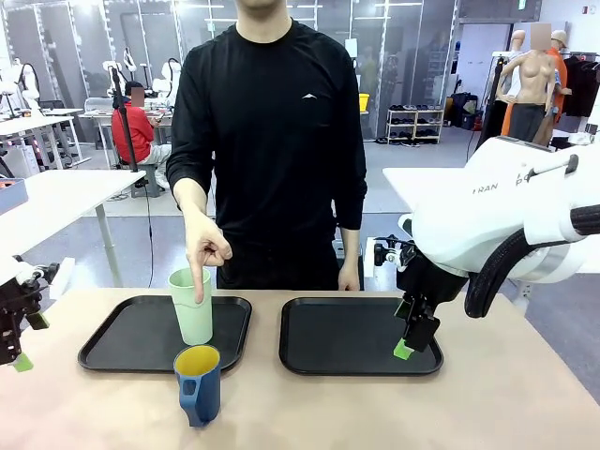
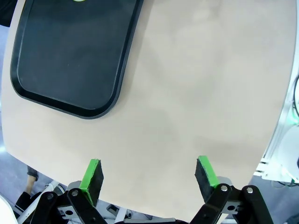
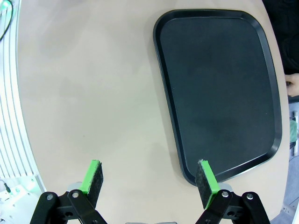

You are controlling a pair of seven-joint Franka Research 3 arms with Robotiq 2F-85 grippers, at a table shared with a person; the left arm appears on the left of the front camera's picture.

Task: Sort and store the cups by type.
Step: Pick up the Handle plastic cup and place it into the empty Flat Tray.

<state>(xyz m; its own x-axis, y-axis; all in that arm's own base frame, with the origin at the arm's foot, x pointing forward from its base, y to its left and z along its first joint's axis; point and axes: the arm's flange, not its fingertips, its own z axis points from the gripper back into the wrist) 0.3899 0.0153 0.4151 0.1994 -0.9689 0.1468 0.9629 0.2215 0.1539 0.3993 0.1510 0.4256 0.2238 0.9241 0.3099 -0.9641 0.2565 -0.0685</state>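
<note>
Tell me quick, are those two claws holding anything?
Left gripper: open, empty.
Right gripper: open, empty.
Person's hand: pointing at the mint tumbler.

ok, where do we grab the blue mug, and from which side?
Probably from above, pinching the blue mug across its body near the rim, fingers on its left and right sides. It stands upright, handle toward the robot; the mint tumbler and the person's hand sit close behind, crowding the far side.
</note>
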